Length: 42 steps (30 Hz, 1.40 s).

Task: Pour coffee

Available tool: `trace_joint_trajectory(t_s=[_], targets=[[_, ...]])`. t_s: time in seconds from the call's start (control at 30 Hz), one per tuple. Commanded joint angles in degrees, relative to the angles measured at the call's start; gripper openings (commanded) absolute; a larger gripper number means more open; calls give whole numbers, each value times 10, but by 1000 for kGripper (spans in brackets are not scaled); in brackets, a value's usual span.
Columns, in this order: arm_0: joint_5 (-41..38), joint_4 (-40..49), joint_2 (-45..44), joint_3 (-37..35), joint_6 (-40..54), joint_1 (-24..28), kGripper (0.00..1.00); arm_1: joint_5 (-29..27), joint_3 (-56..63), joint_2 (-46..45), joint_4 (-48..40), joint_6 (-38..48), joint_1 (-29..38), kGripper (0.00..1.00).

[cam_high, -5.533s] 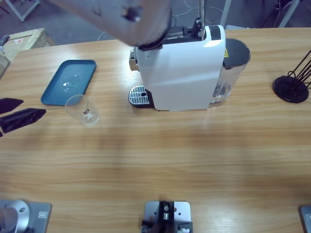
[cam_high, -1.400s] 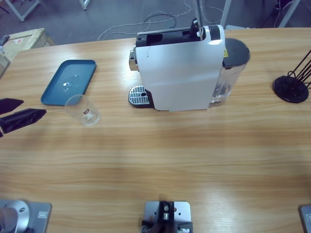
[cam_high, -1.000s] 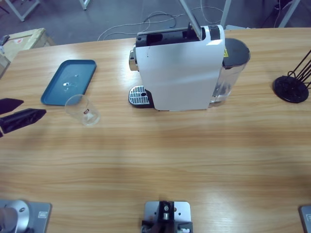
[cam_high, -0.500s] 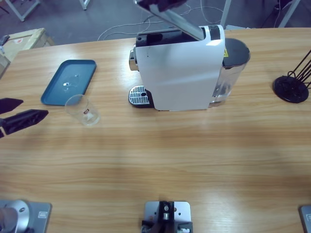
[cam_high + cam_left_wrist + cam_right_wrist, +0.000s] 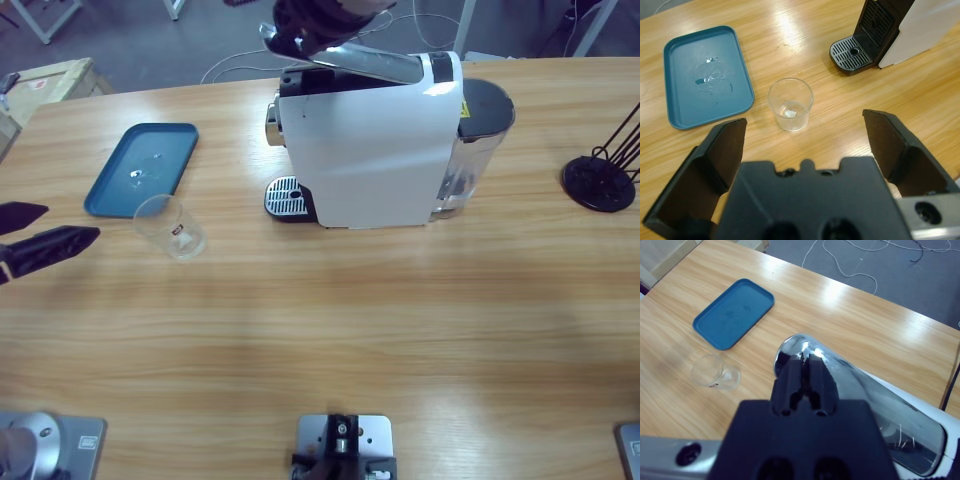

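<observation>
The cup stands on the tabletop at centre left in the high view, just below the blue tray and well apart from the drip grate of the white coffee machine; I can make out no coffee in it, only a clear glint at the bottom in the left wrist view. The change is up top: the machine's chrome lever, which stood raised a moment ago, now lies almost flat along the top of the machine, and the right tool, jaws pressed together, has come down on its rounded end at the upper middle of the frame. My read is that the lever is being closed to ready a brew, which is only preparation, because nothing sits under the spout yet. The left tool has barely stirred at the left edge, jaws spread wide and empty with the cup ahead of them, well placed to carry it to the grate. Writing: a small dark mark with a touch of red on the cup's wall, too small to read, and a yellow sticker by the machine's water tank, also unreadable.
</observation>
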Motion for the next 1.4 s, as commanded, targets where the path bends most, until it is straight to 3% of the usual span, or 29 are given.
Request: trace_joint_trajectory(t_s=[0.03, 0.53, 1.4], targets=[[-7, -6, -7, 21, 9, -6, 1000, 13, 32, 80, 2, 9, -3, 0], [-7, -6, -6, 21, 10, -6, 1000, -8, 116, 66, -54, 31, 1, 0], [-12, -6, -7, 21, 10, -6, 1000, 6, 185, 100, -128, 80, 24, 0]])
